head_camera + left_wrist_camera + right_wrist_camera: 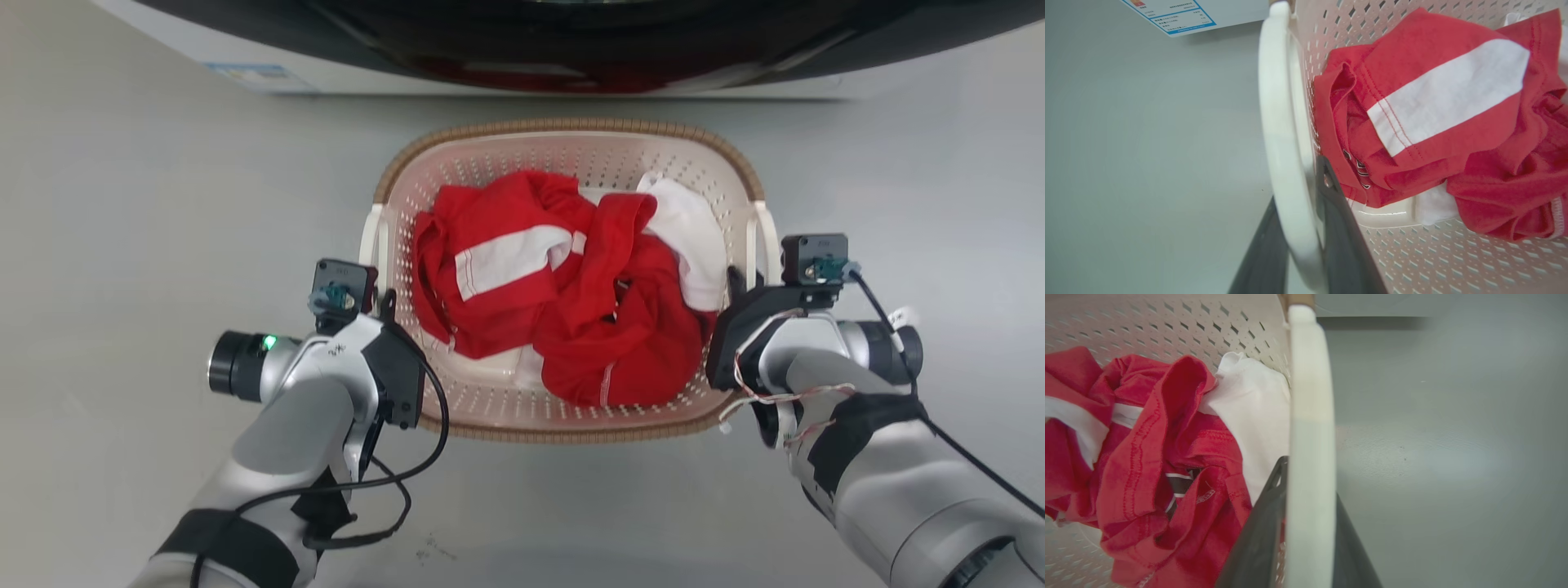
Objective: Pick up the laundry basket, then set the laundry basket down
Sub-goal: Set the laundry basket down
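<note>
Now, look at your left side first. The left gripper [387,304] [1297,181] is at the left handle [374,238] [1278,122] of the laundry basket [571,128]. Its two dark fingers sit close together with the white handle squeezed between them, one finger outside and one inside.

The basket is in the middle, between your two arms, on the near side of the washing machine [571,41]. You cannot tell if it rests on the grey floor [163,204] or hangs just above it. Inside it lie red clothes [588,318], some with a white stripe, and a white cloth [692,237] at the right.

On your right, the right gripper [736,282] [1310,477] has the right handle [768,237] [1310,396] the same way, pinched between its nearly closed fingers.
</note>
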Motion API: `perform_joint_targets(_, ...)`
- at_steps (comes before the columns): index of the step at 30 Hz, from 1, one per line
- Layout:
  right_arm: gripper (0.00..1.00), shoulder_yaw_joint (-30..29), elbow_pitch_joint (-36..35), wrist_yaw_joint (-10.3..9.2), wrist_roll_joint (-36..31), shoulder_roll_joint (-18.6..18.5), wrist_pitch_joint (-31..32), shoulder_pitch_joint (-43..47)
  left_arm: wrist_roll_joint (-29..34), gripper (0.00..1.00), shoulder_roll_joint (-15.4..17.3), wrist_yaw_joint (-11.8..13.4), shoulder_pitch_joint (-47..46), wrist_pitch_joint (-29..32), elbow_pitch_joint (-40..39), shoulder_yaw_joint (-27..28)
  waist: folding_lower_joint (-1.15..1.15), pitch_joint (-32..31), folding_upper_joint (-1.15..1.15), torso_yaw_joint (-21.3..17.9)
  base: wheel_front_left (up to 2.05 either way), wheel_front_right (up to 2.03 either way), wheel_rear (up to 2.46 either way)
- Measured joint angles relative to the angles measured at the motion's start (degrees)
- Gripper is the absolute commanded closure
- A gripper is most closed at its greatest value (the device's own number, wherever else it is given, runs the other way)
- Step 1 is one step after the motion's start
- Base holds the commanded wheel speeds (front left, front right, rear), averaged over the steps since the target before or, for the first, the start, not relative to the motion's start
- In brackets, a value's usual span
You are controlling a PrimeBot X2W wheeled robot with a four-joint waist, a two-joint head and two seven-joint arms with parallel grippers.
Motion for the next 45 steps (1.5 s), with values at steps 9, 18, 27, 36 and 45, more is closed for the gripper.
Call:
perform_joint_targets(9, 1.00, -0.4, 1.8, 0.01, -0.5, -0.1, -2.0, -3.5, 0.4, 1.00, -0.3, 0.0, -3.3, -1.5, 0.0, 0.0, 0.00, 7.0, 0.00, 1.1, 0.00, 0.00, 0.00)
perform_joint_targets(18, 1.00, -0.4, 2.0, 0.01, -0.9, -0.2, -3.5, -5.1, 0.5, 1.00, -0.3, 0.0, -5.9, -3.3, 0.8, -0.1, -0.01, 10.1, 0.00, 2.2, 0.00, 0.00, 0.00)
perform_joint_targets(27, 1.00, -0.3, 1.9, 0.01, -0.9, -0.2, -4.3, -5.6, 0.9, 1.00, -0.4, -0.3, -7.0, -4.5, 1.6, -0.2, -0.01, 10.7, -0.01, 2.5, 0.00, 0.00, 0.00)
perform_joint_targets(36, 0.00, 0.0, 2.2, 0.26, -1.7, -0.2, -4.8, -5.6, 0.9, 0.28, -0.6, -0.5, -6.9, -5.3, 1.7, -0.6, -0.01, 10.8, -0.01, 2.6, 0.00, 0.00, 0.00)
perform_joint_targets(45, 0.00, 0.0, 2.4, 0.27, -1.8, 0.1, -5.5, -5.6, 0.4, 0.00, -0.9, -0.4, -6.7, -5.6, 1.9, -0.6, -0.01, 9.0, -0.01, 2.6, 0.00, 0.00, 0.00)
